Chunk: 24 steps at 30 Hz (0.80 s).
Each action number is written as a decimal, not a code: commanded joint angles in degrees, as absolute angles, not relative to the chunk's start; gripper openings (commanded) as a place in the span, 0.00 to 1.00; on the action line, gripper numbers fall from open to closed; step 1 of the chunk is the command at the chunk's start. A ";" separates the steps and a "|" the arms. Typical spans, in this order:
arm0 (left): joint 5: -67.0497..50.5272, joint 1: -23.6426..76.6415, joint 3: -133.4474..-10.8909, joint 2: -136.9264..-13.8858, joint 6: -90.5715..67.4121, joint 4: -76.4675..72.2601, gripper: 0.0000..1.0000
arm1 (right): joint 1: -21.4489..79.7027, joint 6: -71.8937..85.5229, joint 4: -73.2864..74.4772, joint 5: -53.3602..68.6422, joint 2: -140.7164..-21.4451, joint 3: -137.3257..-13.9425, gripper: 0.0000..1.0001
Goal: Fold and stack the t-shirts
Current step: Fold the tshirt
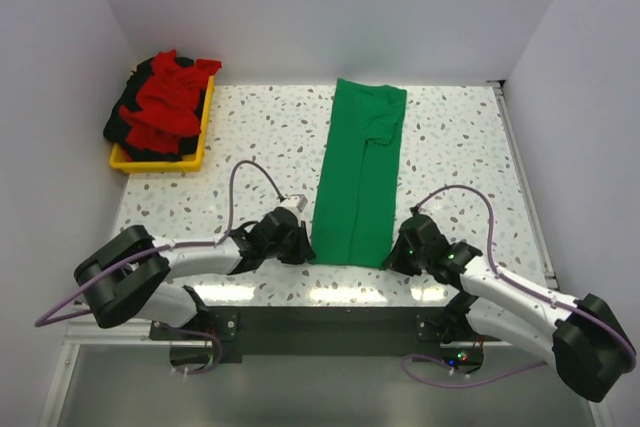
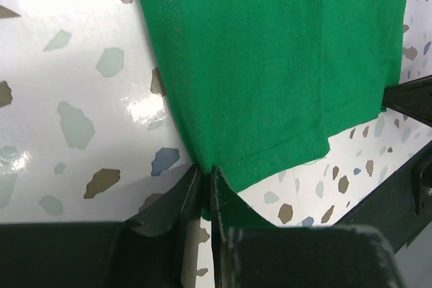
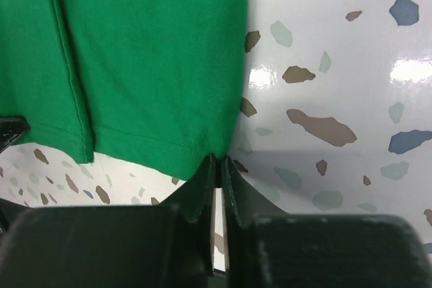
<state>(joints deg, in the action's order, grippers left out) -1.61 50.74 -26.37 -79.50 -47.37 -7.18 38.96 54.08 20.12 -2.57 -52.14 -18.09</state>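
Note:
A bright green t-shirt (image 1: 362,169) lies folded into a long narrow strip down the middle of the table, its hem toward the arms. My left gripper (image 1: 304,246) is shut on the near left corner of that green t-shirt (image 2: 270,65), the cloth pinched between the fingertips (image 2: 206,170). At the near right corner my right gripper (image 1: 393,252) is shut on the green t-shirt (image 3: 148,59), its tips (image 3: 219,161) closed on the hem. A red t-shirt (image 1: 165,102) lies crumpled on top of a dark one (image 1: 122,119) at the back left.
The red and dark shirts sit in a shallow yellow tray (image 1: 195,152) at the table's back left corner. White walls close in the speckled table (image 1: 460,147) on three sides. The table's near edge (image 1: 330,292) runs just this side of both grippers.

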 commanded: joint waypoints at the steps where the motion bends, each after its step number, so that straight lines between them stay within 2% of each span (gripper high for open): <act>1: -0.27 52.29 -24.00 -78.14 -48.86 -2.20 0.14 | 39.02 52.12 24.69 -1.93 -52.74 -18.46 0.01; 16: 3.87 62.05 -21.97 -71.20 -55.80 2.72 0.11 | 39.11 51.77 39.36 4.83 -37.01 -16.96 0.00; 20: 4.83 62.67 -23.99 -69.79 -55.73 4.39 0.11 | 39.11 51.68 41.83 5.62 -33.23 -18.62 0.00; 24: 8.25 62.40 -29.61 -71.10 -52.57 9.04 0.14 | 39.11 51.24 41.05 4.31 -34.71 -22.14 0.00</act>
